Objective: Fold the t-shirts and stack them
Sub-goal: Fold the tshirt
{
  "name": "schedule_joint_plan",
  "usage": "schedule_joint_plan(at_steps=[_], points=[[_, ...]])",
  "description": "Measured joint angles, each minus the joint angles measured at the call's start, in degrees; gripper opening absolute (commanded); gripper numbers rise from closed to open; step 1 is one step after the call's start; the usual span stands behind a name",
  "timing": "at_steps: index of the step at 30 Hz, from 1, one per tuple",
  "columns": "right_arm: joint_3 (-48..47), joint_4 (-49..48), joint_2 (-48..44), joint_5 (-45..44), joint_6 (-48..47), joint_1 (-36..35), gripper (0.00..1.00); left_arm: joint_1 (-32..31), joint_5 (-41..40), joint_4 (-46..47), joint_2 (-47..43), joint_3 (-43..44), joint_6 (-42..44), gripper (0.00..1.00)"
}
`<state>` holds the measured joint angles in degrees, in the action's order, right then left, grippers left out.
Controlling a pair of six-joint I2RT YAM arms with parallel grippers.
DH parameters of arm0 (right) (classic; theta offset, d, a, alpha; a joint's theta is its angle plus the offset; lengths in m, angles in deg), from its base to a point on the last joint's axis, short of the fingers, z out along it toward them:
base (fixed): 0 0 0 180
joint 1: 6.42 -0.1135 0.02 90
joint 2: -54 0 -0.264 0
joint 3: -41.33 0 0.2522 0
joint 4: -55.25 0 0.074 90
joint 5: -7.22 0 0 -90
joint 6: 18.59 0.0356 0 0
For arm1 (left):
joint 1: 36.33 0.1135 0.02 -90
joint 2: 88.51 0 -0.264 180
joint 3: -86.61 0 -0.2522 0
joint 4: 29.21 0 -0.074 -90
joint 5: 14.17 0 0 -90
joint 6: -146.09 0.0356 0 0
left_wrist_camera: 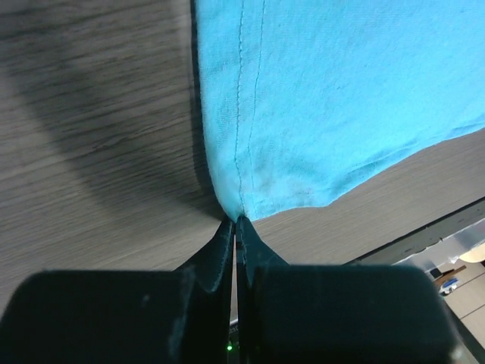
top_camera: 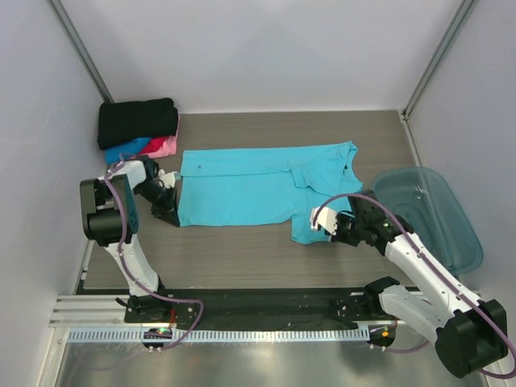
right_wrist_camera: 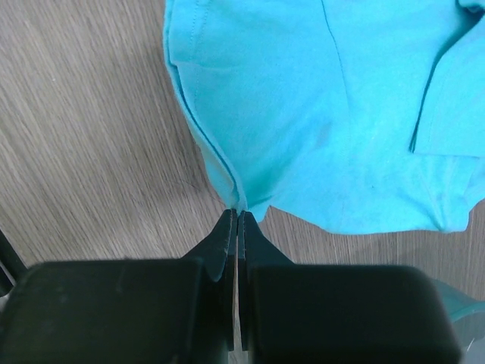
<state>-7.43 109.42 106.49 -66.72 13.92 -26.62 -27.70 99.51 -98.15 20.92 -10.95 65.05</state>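
The turquoise t-shirt lies spread across the middle of the table, folded lengthwise. My left gripper is shut on its near left corner, seen in the left wrist view with the cloth pinched at the tips. My right gripper is shut on the shirt's near right corner; the right wrist view shows the cloth pinched there. A folded black shirt lies on top of folded blue and pink-red shirts at the far left corner.
A translucent teal plastic tub stands at the right, close beside my right arm. Grey walls enclose the table on three sides. A black rail runs along the near edge.
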Motion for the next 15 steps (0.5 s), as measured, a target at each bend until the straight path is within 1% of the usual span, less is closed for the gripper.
schedule_joint_plan(at_steps=[5,10,15], points=[[-1.25,-0.09,0.02,-1.92,2.99,0.0,0.01,0.0,-0.02,-0.76,0.02,2.14,0.02,0.0],[-5.6,-0.96,0.02,-4.07,5.38,0.04,0.01,-0.04,0.44,-2.62,0.02,7.28,0.46,0.0],[-9.35,-4.0,1.33,-6.03,6.86,0.72,0.01,-0.04,1.42,-4.5,0.17,12.52,0.79,0.0]])
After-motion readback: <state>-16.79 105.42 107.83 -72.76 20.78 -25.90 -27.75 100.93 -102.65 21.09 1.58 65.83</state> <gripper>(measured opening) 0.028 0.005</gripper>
